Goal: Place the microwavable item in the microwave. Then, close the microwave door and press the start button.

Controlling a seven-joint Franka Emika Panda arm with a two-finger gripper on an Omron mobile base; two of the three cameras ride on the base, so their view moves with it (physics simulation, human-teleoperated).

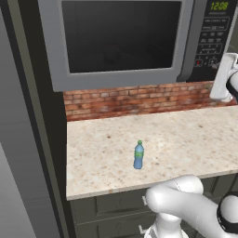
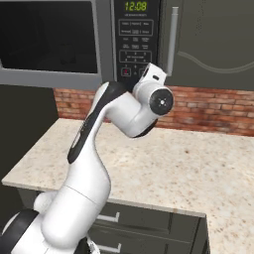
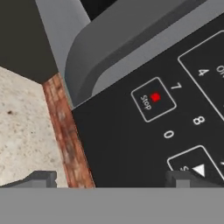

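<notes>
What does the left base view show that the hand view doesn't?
Left base view: the blue bottle standing upright on the counter, the whole shut microwave door and the green clock.

Hand view: the Stop button with its red square, the start button with a white arrow by the right finger, and the open gripper close to the panel.

Both: the black control panel, the brick wall, the counter and the door's lower corner.

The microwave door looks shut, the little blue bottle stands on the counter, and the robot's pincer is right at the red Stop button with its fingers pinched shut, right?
Nearly. The pincer is open, as the hand view shows: its fingertips stand wide apart near the Stop button. The rest holds: the microwave door is shut and the blue bottle stands on the counter.
</notes>
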